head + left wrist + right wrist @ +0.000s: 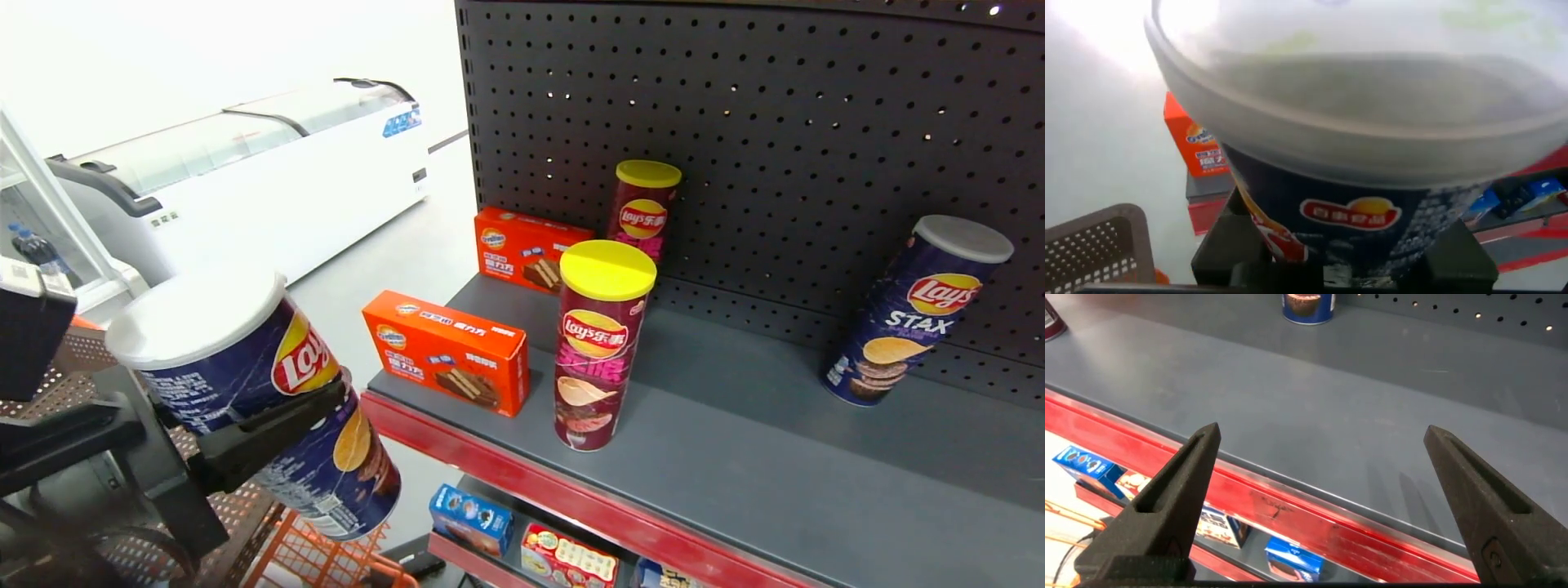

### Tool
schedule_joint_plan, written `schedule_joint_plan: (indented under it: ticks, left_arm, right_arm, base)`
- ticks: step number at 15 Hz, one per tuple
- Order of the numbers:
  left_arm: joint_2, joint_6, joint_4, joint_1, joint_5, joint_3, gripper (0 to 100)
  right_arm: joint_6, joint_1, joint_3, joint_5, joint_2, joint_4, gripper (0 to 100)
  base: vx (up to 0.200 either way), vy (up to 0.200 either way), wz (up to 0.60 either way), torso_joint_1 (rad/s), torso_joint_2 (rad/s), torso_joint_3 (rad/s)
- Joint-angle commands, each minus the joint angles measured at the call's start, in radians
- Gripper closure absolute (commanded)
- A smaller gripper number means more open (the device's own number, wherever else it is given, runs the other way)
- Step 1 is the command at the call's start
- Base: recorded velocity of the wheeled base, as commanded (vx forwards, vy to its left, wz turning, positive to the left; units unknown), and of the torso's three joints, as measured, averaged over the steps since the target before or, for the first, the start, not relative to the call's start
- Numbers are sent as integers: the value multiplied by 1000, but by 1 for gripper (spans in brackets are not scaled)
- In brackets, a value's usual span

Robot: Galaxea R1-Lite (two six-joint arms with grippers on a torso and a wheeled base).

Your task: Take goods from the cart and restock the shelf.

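My left gripper (245,408) is shut on a dark blue chip can (261,392) with a white lid, held tilted in the air left of the shelf's front corner, above the orange cart (318,555). The left wrist view looks down over the chip can (1355,147) and its lid, the dark fingers (1233,245) pressing its sides. My right gripper (1331,506) is open with nothing between its fingers, hovering over the red front edge of the grey shelf (1315,400). On the shelf (735,441) stand two maroon cans (600,343) with yellow lids, a blue can (914,310) near the pegboard, and two orange boxes (449,351).
A black pegboard (775,139) backs the shelf. Lower shelves (522,539) hold small boxes. A white chest freezer (261,180) stands far left. Bare shelf stretches between the front maroon can and the blue can. A grey mesh basket (1094,253) sits below my left gripper.
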Motion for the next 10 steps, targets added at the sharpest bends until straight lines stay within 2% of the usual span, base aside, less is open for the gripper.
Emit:
schedule_joint_plan:
  ticks: [1, 3, 4, 5, 8, 10]
  left_arm:
    - [34, 2, -6, -28, 1, -41, 100]
    - [88, 0, -49, -37, -3, -74, 100]
    - [116, 0, -78, -59, -9, -80, 100]
    - [159, 0, -123, -80, -36, -84, 100]
    - [265, 0, -232, -97, -100, -110, 100]
    - [291, -1, -259, -128, -108, -126, 100]
  right_arm:
    - [0, 0, 0, 0, 1, 0, 0]
    - [0, 0, 0, 0, 1, 0, 0]
    - [0, 0, 0, 0, 1, 0, 0]
    - [0, 0, 0, 0, 1, 0, 0]
    - [-2, 0, 0, 2, 1, 0, 0]
    - [-2, 0, 0, 2, 1, 0, 0]
  base:
    - [0, 0, 0, 0, 0, 0]
    - [0, 0, 0, 0, 0, 0]
    - [0, 0, 0, 0, 0, 0]
    - [0, 0, 0, 0, 0, 0]
    - [0, 0, 0, 0, 0, 0]
    - [0, 0, 0, 0, 0, 0]
